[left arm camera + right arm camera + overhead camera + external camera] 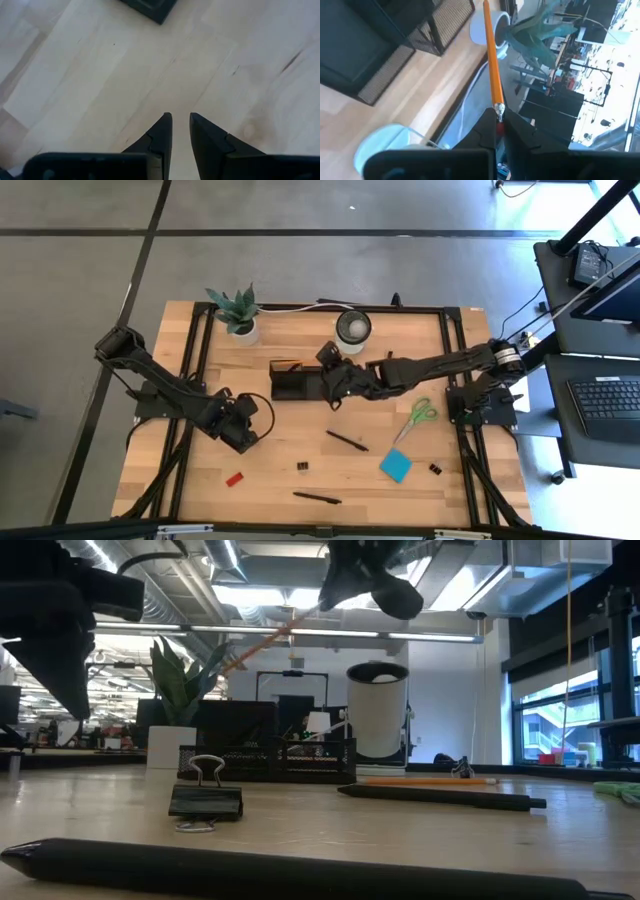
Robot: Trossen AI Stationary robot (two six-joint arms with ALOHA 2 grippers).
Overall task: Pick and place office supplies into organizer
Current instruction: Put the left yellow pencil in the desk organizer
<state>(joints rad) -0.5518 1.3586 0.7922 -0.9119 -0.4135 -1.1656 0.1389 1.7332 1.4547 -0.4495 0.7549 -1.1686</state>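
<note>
Right wrist view: we see the pencil (492, 60) pinched tight in the right end effector (500, 131), up above the organizer (297, 382). Our left end effector (180, 131) waits over the counter (280, 455), fingers slightly apart.

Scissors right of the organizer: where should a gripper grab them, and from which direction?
Judging by the high view, take the scissors at the pivot, where blades meet green handles, coming straight down with fingers across the narrow neck. They lie flat and diagonal, handles toward the table's right edge; the loops look too wide to pinch.
</note>
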